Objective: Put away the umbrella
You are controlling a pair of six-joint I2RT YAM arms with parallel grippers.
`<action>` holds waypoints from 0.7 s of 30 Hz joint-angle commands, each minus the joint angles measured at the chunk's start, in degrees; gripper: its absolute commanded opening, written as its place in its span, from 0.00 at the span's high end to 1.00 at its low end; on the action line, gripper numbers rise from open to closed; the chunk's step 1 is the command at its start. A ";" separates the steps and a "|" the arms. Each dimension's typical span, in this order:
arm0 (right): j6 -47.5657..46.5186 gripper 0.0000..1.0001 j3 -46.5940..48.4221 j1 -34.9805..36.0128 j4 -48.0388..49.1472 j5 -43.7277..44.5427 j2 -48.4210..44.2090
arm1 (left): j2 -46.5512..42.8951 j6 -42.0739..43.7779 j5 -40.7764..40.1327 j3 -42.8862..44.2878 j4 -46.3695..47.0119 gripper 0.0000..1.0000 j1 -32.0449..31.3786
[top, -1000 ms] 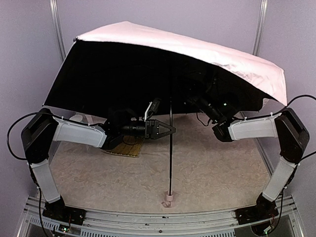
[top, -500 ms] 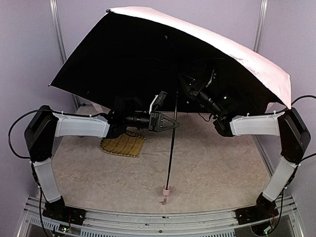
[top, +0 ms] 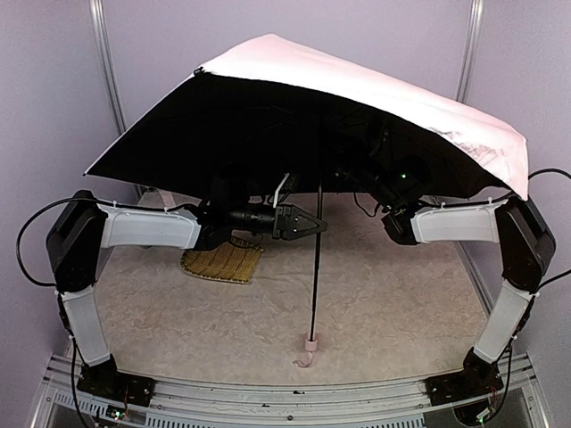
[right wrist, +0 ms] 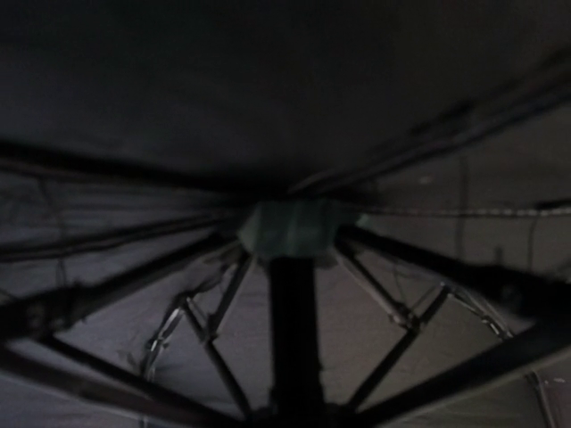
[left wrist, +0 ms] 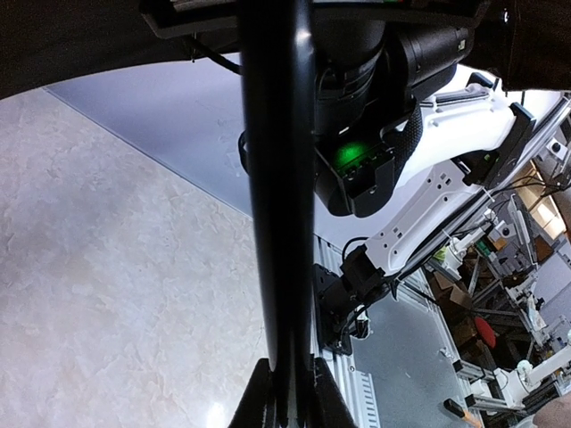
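From above: open umbrella [top: 357, 98] over the middle of the table [top: 401, 303], with the pink canopy [top: 294, 67] tilted, high at the back left and lower to the right. Shaft [top: 314, 267] close to upright, leaning only slightly, from the handle [top: 310, 343] low near the front edge up into the dark underside. Touching the table or just above it: cannot tell. Left gripper [top: 314, 223] in sideways from the left, pinched on the shaft above its middle. Right gripper [top: 379, 183] up under the canopy from the right, fingers lost in shadow; spread or closed, cannot tell. Straw mat [top: 221, 263] flat on the table, off to the left of the shaft.

From the left wrist: shaft [left wrist: 278, 205] as a dark bar down the centre, with fingertips [left wrist: 256, 410] pressed against it from both sides at the bottom edge. Right wrist [left wrist: 375, 134] just beside the shaft, further along it.

From the right wrist: straight up the shaft [right wrist: 294, 339] to the hub [right wrist: 290, 227], ribs [right wrist: 428, 259] fanning out all round. Own fingers not made out.

Probably next: folding the canopy. Hinges on the shaft's long axis, with the right gripper nearer the hub, so any pull goes along the shaft toward the handle, against the left's hold.
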 commanded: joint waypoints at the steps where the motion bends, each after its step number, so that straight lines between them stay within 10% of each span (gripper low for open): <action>1: 0.99 0.71 0.33 -0.38 2.21 0.69 -0.13 | -0.84 2.61 -0.39 2.16 0.18 1.00 -0.76; 14: 1.45 1.00 -0.79 -1.33 0.00 -0.82 -1.06 | -1.09 5.54 0.37 2.91 -2.70 1.00 -0.73; 21: -11.44 0.87 1.53 -2.44 -6.55 -6.08 -2.33 | -1.80 3.34 3.35 2.63 -1.06 1.00 0.70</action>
